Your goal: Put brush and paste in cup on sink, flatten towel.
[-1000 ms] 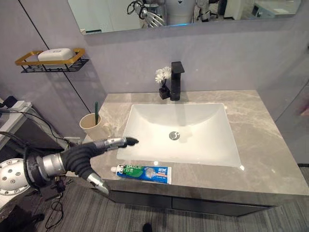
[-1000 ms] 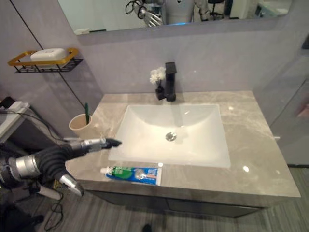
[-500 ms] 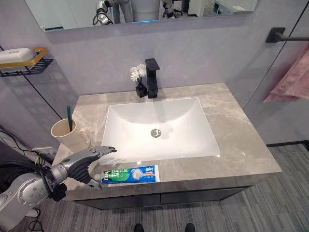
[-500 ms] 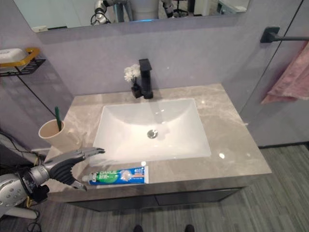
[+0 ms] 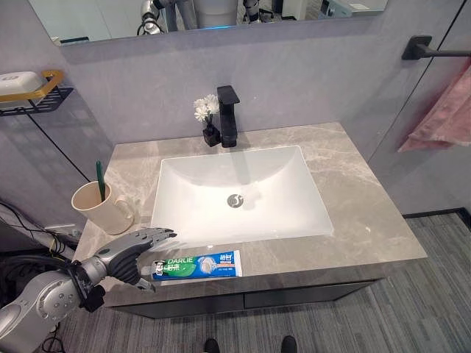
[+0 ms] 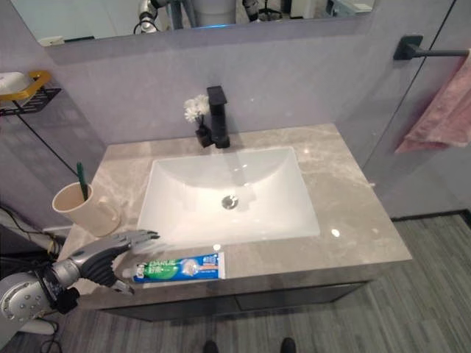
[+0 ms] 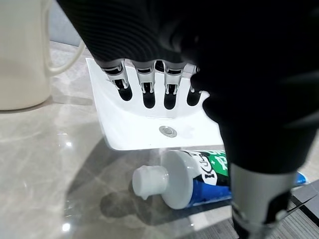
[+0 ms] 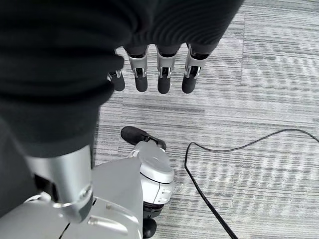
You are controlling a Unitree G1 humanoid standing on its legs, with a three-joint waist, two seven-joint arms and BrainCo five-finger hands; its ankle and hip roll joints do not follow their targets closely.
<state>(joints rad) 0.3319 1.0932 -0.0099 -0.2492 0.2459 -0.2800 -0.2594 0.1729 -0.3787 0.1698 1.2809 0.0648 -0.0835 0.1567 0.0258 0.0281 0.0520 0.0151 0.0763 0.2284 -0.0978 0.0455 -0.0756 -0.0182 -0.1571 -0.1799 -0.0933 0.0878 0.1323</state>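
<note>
My left hand (image 5: pixel 125 257) had dropped closer to the paste (image 5: pixel 197 265); fingers relaxed, holding nothing, tube cap just beneath them. My right hand (image 8: pixel 149 64) hung slack over the floor (image 8: pixel 269 74).

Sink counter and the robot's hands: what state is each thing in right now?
toothpaste tube: lying flat on the counter's front edge, cap on, not held.
toothbrush: standing in the cup.
cup: upright on the counter, left of the basin.
towel: hanging bunched from the wall bar.
left hand: open, over the tube's cap end.
right hand: open, hanging over the floor.
</note>
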